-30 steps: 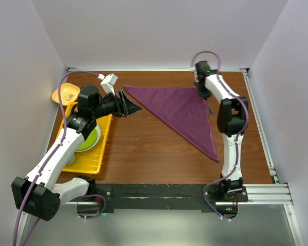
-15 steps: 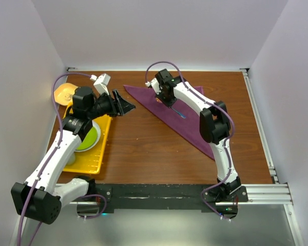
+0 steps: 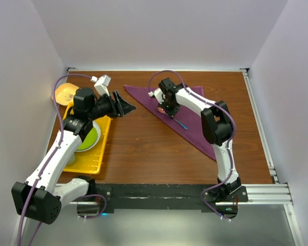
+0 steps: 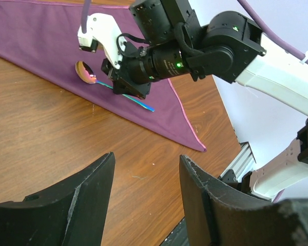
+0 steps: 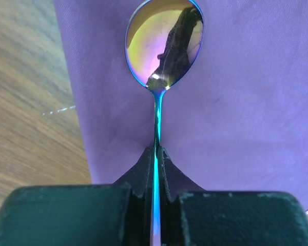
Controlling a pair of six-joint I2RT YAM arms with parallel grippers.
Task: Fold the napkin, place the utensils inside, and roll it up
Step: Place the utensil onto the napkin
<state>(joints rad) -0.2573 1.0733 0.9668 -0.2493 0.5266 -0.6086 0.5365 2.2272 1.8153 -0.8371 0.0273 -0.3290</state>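
Over on the far left, an orange plate (image 3: pixel 65 93) sits at the back corner of the brown wooden table (image 3: pixel 143 146). Just in front of it is a yellow plastic tray (image 3: pixel 101 148) with a round lime-green plate (image 3: pixel 90 137) lying in it. The left arm reaches up over that tray, and the left claw (image 3: pixel 125 106) hangs released above bare wood just past the tray's far corner. In its own camera the two dark fingers (image 4: pixel 90 195) stand apart with nothing between them.

Towards the middle and right lies the plum-purple cloth napkin (image 3: pixel 193 122), folded into a flat triangle. Its long edge runs from the back centre down to a point near the right front.

The right arm bends back over the cloth, and the right claw (image 3: pixel 167 108) is clenched on the thin blue handle of an iridescent metal spoon (image 5: pixel 164 43). The spoon's bowl sits low over the napkin, close to the long edge. I cannot tell whether it touches the cloth.
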